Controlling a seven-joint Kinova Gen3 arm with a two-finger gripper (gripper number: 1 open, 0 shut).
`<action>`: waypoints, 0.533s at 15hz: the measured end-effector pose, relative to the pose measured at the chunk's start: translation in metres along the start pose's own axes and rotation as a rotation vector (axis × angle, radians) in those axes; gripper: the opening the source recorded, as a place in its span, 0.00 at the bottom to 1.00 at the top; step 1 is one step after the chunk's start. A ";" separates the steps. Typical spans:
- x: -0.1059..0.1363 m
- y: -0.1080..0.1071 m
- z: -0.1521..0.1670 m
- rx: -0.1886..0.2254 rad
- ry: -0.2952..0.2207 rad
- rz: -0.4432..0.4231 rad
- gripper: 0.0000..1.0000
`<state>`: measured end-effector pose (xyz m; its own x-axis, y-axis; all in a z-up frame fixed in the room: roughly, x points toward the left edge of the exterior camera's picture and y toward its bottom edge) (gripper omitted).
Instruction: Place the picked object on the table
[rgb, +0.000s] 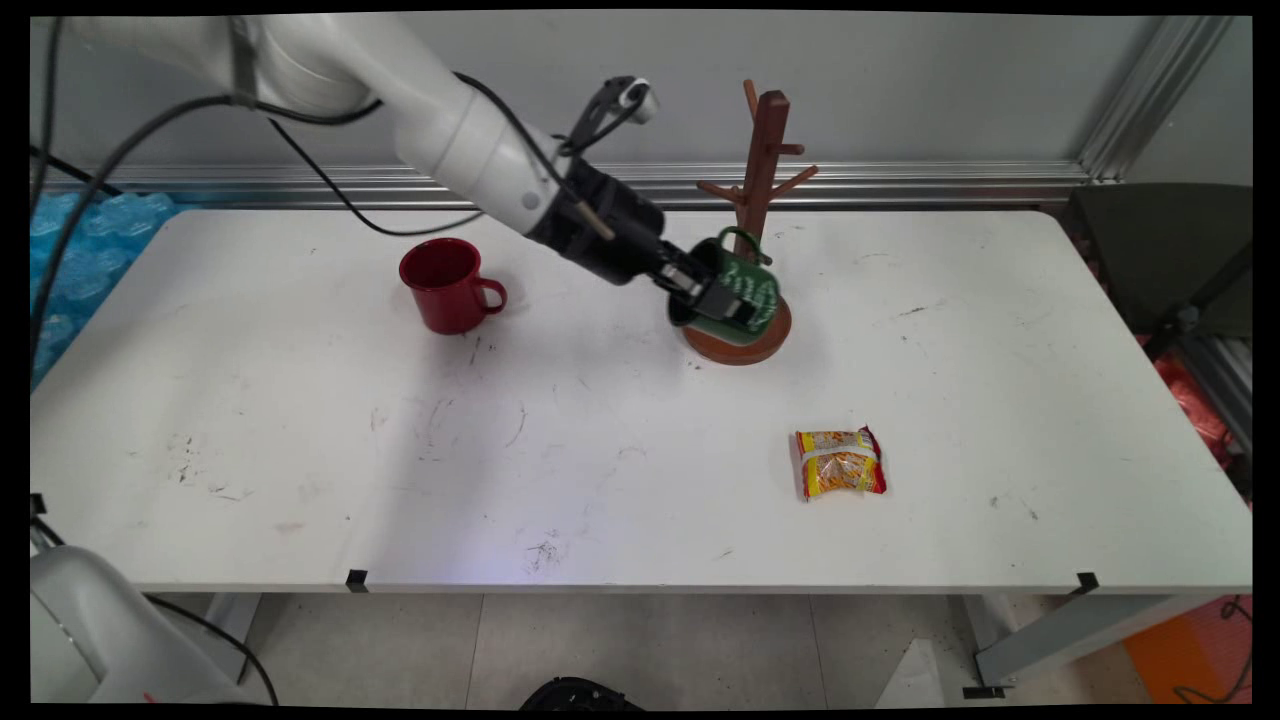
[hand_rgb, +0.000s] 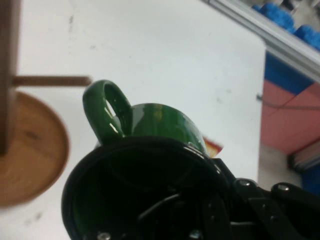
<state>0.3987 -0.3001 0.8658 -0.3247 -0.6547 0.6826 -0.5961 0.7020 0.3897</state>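
The gripper (rgb: 712, 298) had its fingers clamped on the rim of a green mug (rgb: 745, 296), one finger inside the mouth and one outside the wall. The mug was held tilted, mouth toward the arm, in front of a brown wooden mug tree (rgb: 760, 180) and above the tree's round base (rgb: 745, 345) at the far middle of the worktop (rgb: 300, 450). The mug's handle (rgb: 745, 240) pointed up and away, close beside the tree's post.

Around it, a red mug (rgb: 448, 285) stood upright to the left, well apart, its handle turned right. A yellow and red snack packet (rgb: 840, 462) lay flat to the near right, also well apart. The tree's post and pegs stood directly behind the held mug.

The hand view showed the mug's dark interior (hand_rgb: 135, 195) filling the lower frame, the handle (hand_rgb: 105, 112) looping above the rim, and one bare peg (hand_rgb: 50, 80) ending just short of that handle; the handle was not on the peg. The base (hand_rgb: 30, 150) showed blurred at the left. The main view alone showed the red mug; only a corner of the packet peeked past the mug in the hand view.

Counted: two mugs, one tree, one packet.
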 end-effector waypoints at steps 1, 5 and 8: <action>-0.001 0.000 -0.008 0.018 -0.014 0.013 0.00; -0.005 0.002 -0.042 0.102 -0.083 0.058 0.00; -0.005 0.006 -0.063 0.147 -0.134 0.098 0.00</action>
<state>0.4432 -0.2751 0.9032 -0.4754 -0.6239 0.6204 -0.6546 0.7219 0.2244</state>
